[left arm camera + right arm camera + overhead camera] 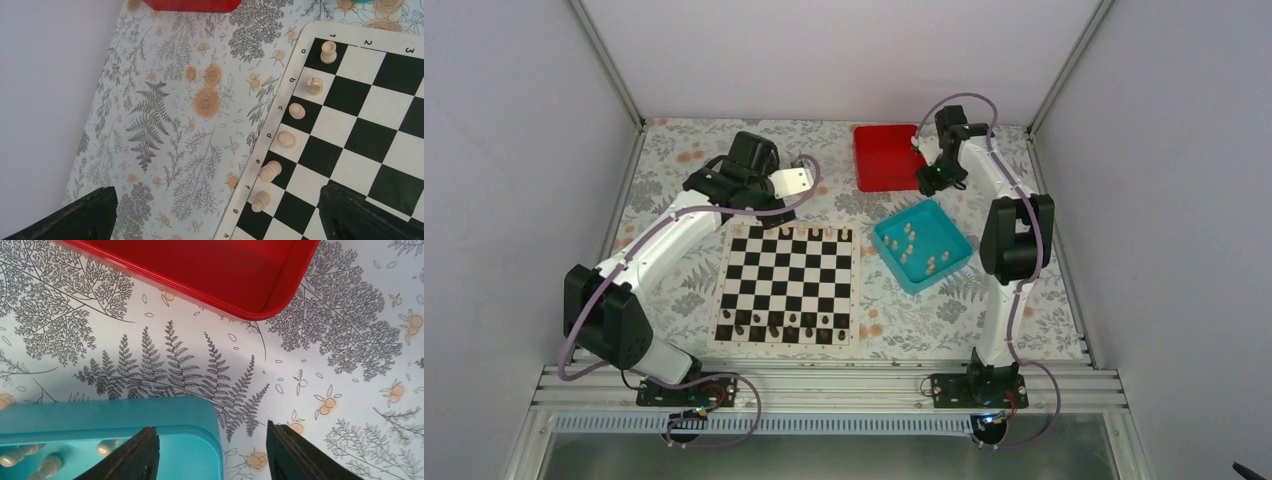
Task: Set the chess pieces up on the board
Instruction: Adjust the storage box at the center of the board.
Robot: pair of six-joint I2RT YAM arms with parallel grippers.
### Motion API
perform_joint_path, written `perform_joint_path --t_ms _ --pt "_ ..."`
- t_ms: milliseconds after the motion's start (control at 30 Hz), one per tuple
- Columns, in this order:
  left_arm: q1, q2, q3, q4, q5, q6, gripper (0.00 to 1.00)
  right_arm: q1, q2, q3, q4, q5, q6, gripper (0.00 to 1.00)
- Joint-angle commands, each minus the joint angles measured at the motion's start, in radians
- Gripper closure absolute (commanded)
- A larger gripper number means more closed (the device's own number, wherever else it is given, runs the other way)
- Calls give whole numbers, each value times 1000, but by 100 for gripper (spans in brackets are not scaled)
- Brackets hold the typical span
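The left pincer [215,200] gapes fully wide and grips nothing, above the desk [175,125] just beyond the board's [370,115] far edge. Six pale chess pieces [286,139] stand along that edge row. The right pincer [210,432] is partly parted and empty, over the teal tray's [125,412] far corner, near the red box [200,270]. More pale pieces lie in that tray.

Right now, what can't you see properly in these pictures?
- Top view: the cream pieces and dark pieces on the board are too small to name.
- Left wrist view: the board runs off the right and bottom edges.
- Right wrist view: the teal tray is cut off by the bottom edge.
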Motion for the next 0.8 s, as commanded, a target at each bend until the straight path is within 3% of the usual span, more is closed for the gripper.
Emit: perform_joint_path --t_ms 0,333,767 --pt "-4 -34 -9 8 1 -16 0 -11 41 10 -8 -68 49 46" --pt "-4 -54 -32 8 26 -24 0 -12 89 -25 -12 -82 57 51" --pt "-4 -50 -44 12 41 -19 0 11 -23 -203 -44 -102 -12 57"
